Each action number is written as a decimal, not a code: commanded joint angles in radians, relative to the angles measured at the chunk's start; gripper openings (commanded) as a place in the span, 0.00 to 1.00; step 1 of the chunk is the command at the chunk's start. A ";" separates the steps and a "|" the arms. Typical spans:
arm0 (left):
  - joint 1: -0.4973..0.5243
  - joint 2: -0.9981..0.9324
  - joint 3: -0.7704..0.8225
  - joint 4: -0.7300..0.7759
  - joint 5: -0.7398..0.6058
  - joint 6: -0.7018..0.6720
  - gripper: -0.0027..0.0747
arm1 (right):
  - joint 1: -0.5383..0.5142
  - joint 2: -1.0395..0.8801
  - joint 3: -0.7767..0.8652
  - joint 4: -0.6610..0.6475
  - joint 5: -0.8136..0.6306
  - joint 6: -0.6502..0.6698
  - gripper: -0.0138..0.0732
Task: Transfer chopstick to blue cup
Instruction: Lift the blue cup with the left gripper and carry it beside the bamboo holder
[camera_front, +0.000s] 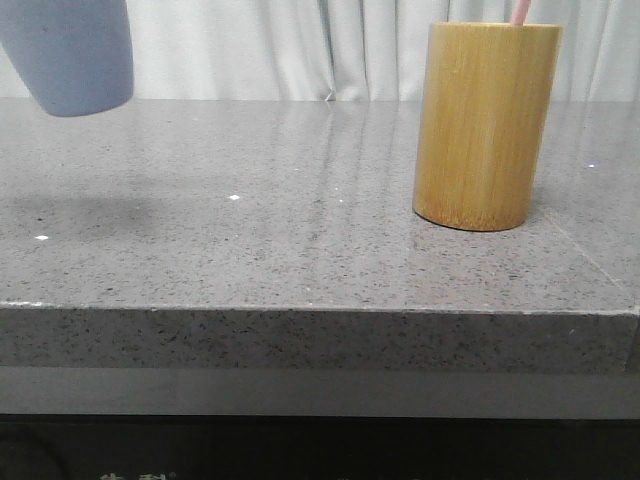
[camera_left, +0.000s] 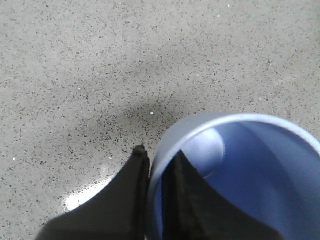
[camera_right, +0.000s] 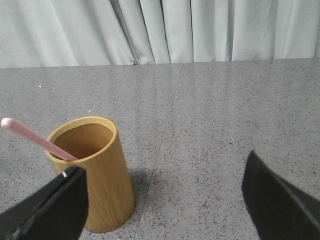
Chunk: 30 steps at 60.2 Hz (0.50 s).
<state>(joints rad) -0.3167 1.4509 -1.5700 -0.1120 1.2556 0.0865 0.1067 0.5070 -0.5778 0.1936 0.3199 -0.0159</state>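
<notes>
The chopstick (camera_right: 35, 139) is seen leaning in the bamboo holder (camera_front: 485, 125), far right. The blue cup (camera_front: 75, 50) is held aloft at left, its rim pinched by the left gripper (camera_left: 159, 165). The right gripper (camera_right: 165, 192) is spread wide; next the stick's top must be pinched.

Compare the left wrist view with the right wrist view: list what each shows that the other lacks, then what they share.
Left wrist view: the blue cup, its rim pinched between the left gripper fingers. Right wrist view: the bamboo holder with the chopstick leaning inside, curtains behind, and the right gripper open. Shared: the speckled grey table.
</notes>
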 joint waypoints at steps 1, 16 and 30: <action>-0.008 -0.040 -0.024 -0.030 0.006 -0.001 0.01 | -0.002 0.008 -0.036 -0.003 -0.078 -0.005 0.89; -0.084 0.031 -0.070 -0.077 -0.016 0.001 0.01 | -0.002 0.008 -0.036 -0.002 -0.078 -0.005 0.89; -0.240 0.192 -0.245 -0.066 -0.007 0.001 0.01 | -0.002 0.008 -0.036 -0.002 -0.078 -0.005 0.89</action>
<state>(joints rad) -0.5060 1.6258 -1.7211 -0.1549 1.2615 0.0865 0.1067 0.5070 -0.5778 0.1936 0.3199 -0.0159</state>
